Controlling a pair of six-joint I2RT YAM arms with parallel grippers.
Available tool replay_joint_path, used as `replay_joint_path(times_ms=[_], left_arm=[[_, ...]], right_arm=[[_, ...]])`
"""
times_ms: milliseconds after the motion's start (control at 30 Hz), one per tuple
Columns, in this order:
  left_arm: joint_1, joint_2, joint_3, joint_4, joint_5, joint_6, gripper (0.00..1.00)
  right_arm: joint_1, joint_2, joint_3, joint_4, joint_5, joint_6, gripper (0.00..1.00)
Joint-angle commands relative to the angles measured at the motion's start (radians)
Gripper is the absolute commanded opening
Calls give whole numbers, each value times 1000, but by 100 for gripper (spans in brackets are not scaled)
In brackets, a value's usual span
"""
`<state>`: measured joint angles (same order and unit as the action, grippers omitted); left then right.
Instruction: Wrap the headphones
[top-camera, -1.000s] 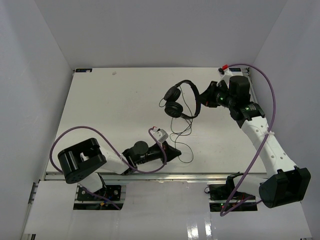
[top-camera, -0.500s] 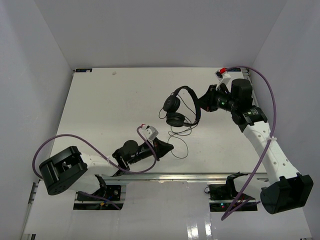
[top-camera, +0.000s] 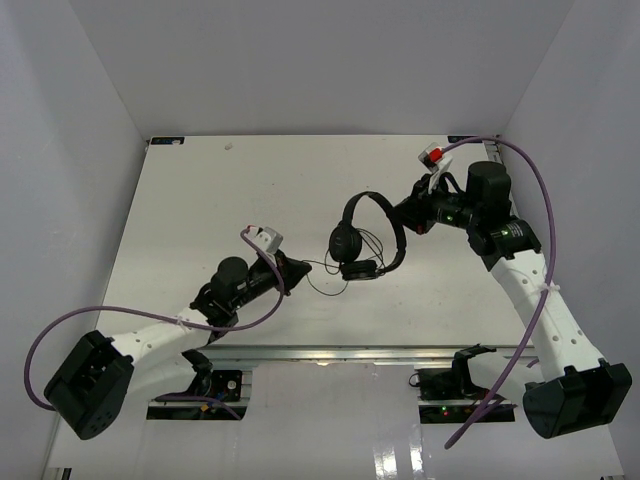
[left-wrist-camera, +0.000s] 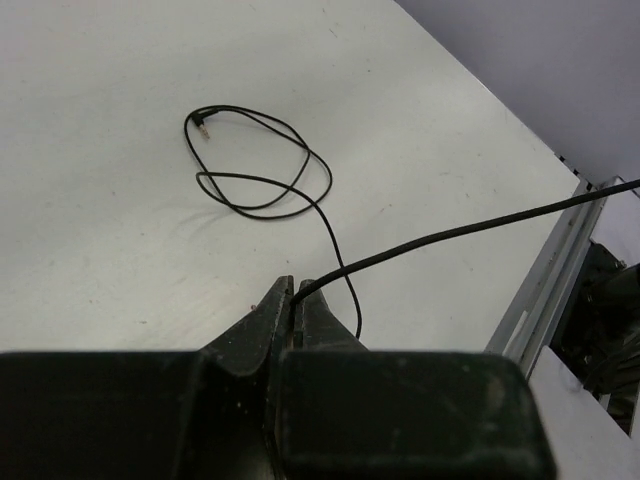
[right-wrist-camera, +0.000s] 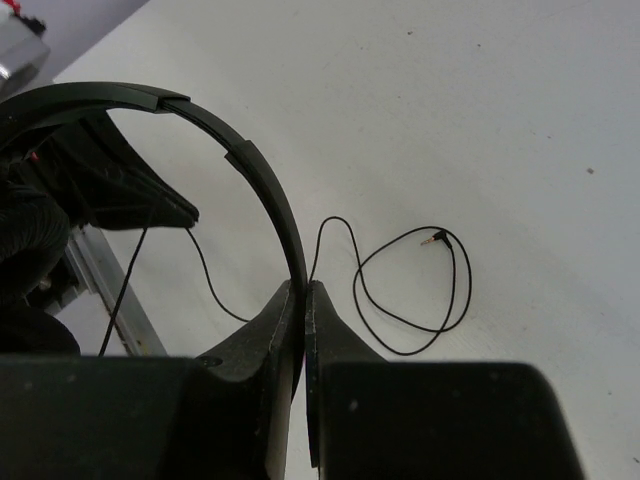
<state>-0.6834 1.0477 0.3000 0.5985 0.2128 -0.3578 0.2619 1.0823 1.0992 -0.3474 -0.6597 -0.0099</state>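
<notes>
- The headphones (top-camera: 358, 268) are at the middle-right of the table (top-camera: 190, 200), between the two arms. To me they seem to hang above the surface rather than lie on it. I judge them light, with a stiff frame and soft hanging parts, so they will swing if I move fast.
- The headband (right-wrist-camera: 245, 160) is thin and springy. The right gripper (right-wrist-camera: 303, 290) has its fingers pressed together on it, with only the band between them. This is a good place to hold, but a smooth band can turn in the grip.
- The earcups (top-camera: 346, 243) are padded and round. From above they overlap, so I cannot tell which one the cable enters. In the right wrist view, the dark shapes at the left are hard to identify.
- The cable (left-wrist-camera: 450, 230) is thin, limp and easy to tangle. The left gripper (left-wrist-camera: 292, 292) is closed tight on it, and one part runs straight towards the headphones. I should pull gently.
- The plug (left-wrist-camera: 203, 120) lies on the table at the end of a loose loop. It is too small to show details.
</notes>
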Motion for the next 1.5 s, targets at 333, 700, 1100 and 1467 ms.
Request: replay_joint_path(times_ms=[333,700,1100,1467], left_arm=[[74,148,549,-665,188,115,0],[74,258,706,-778,465,-25,0],[74,355,805,-761,638,-197,0],[78,384,801,-556,553,-470,0]], right_arm=[[38,-42,-93,-53,205,-306,8],[136,-35,-152,55,517,-394,8],[233,-1,-166,203,748,-409,8],[262,8,-173,232,766,-300,8]])
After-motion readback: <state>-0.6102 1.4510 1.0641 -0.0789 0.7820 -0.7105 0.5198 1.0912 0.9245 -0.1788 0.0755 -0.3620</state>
